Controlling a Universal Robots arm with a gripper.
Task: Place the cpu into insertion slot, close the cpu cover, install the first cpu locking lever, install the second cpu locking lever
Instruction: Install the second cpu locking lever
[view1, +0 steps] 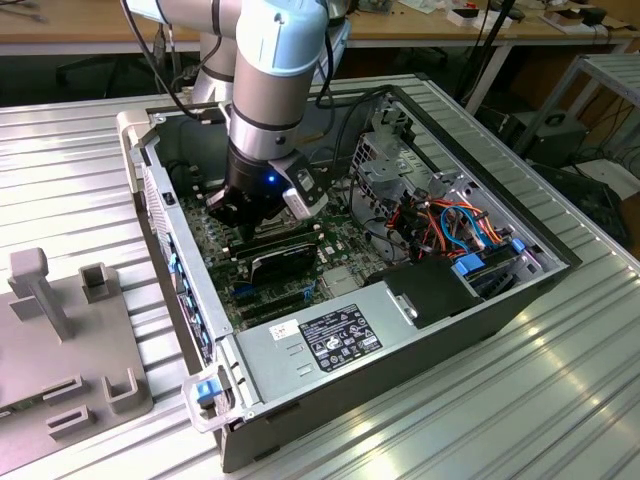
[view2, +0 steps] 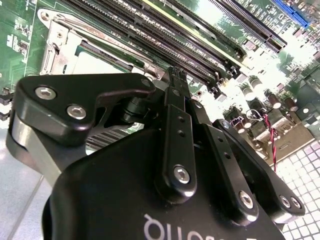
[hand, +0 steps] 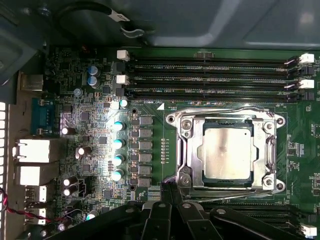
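Fingers (view2: 175, 135) of the black two-fingered gripper (hand: 172, 192) are pressed together with nothing visible between them, and their joined tip sits low over the green motherboard (hand: 90, 100), just beside one edge of the square insertion slot (hand: 227, 152) with its silvery metal rim. In the first wrist view the tip points at a thin wire locking lever (hand: 235, 196) that runs along that near edge, so its long axis lies across the line of the closed fingers; whether the tip touches the lever cannot be told. Beyond it, the cpu (hand: 226, 151), a flat square chip with a dull silver-grey top, lies seated in the slot, and the cpu cover (hand: 192, 150), a thin silvery frame plate with a large square window, lies flat down around it with the chip's top showing through the window. A second wire lever (hand: 225, 111) runs along the far edge. Farther off stand the long black memory slots (hand: 210, 77), and in the exterior view the arm (view1: 265, 90) reaches down into the open computer case (view1: 500, 310).
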